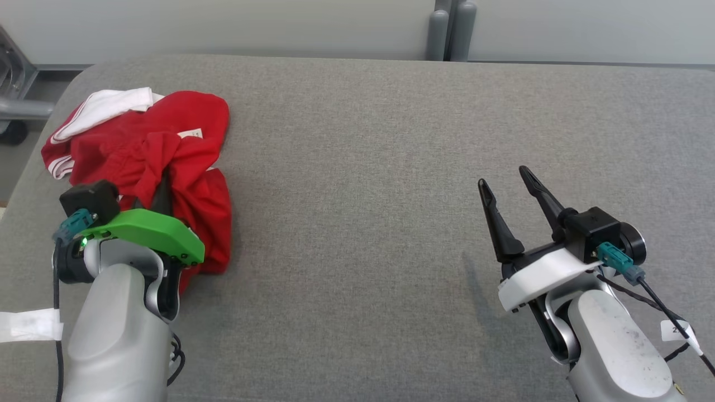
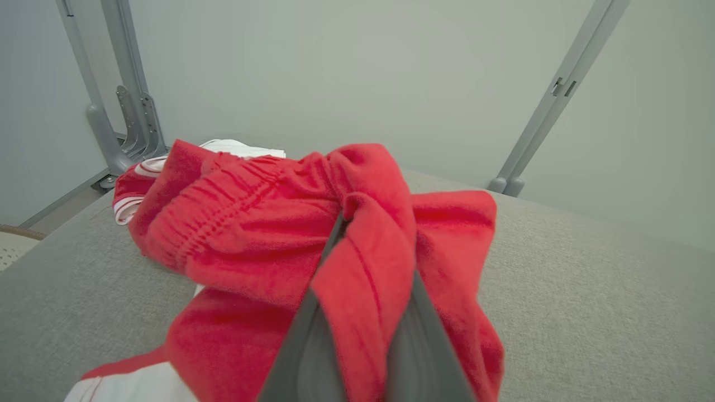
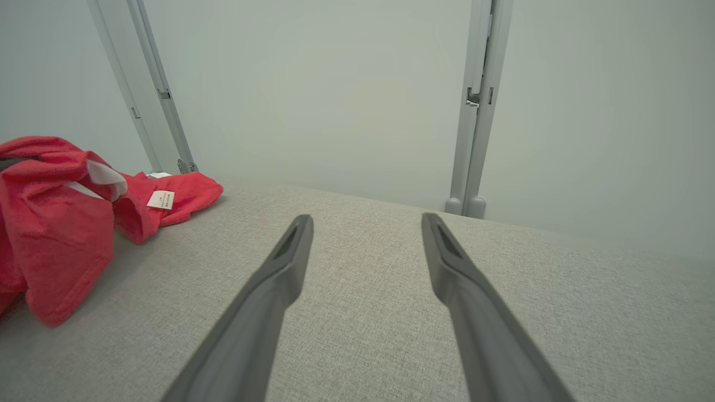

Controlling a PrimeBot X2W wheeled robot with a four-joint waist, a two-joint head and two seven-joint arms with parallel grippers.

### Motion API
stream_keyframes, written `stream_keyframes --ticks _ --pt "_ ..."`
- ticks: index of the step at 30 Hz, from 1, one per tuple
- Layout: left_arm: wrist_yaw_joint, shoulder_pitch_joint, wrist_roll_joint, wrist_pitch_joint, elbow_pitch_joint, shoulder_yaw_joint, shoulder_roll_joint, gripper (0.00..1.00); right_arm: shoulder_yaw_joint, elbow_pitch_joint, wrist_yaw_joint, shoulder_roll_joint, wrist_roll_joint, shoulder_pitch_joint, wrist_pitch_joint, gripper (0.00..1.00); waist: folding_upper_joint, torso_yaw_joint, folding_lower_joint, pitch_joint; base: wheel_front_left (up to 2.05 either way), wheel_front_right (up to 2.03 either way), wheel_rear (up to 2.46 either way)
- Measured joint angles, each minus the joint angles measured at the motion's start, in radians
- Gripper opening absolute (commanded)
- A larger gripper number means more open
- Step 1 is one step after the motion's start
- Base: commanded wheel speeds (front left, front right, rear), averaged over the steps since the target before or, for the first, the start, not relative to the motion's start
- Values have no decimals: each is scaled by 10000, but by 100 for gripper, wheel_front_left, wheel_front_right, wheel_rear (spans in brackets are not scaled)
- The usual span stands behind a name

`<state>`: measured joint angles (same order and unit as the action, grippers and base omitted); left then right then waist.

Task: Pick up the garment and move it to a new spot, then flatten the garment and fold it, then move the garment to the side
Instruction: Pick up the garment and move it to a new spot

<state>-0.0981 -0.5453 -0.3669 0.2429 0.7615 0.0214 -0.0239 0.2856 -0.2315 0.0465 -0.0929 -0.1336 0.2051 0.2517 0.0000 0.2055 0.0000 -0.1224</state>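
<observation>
Our left tool (image 1: 163, 190) is pressed together on a fold of the red garment (image 1: 184, 151). In the left wrist view this fold runs up between the two dark fingers (image 2: 304, 363), so we judge that the cloth is really pinched. The garment hangs bunched above the left side of the grey tabletop (image 1: 391, 167), in front of another red garment that lies there with its white striped part (image 1: 106, 106) towards the edge and a small white label (image 1: 191, 133) on top. We think the grip is taken at this fold because from there the cloth can be carried towards the middle, which is the first step of the task; flattening and folding are not yet begun. Our right tool (image 1: 503, 176) hangs well apart from the garment, over the right side of the tabletop, its fingers spread wide with nothing between them. We suppose it is placed there so as not to disturb the pick, and to be ready for a second corner when the cloth must be spread. One risk is that a single pinch in a bundle may hold only one layer.
</observation>
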Motion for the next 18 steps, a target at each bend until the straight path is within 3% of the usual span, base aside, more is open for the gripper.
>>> stream_keyframes --ticks 8,18 --pt "-211 0 4 56 -915 1011 13 0 27 0 -52 84 -92 -106 0 100 0 -594 0 266 0 0 0" --pt "-263 23 -178 52 -1381 3455 2 0 21 19 -219 217 -184 -357 0 100 0 -1837 0 511 0 0 0"
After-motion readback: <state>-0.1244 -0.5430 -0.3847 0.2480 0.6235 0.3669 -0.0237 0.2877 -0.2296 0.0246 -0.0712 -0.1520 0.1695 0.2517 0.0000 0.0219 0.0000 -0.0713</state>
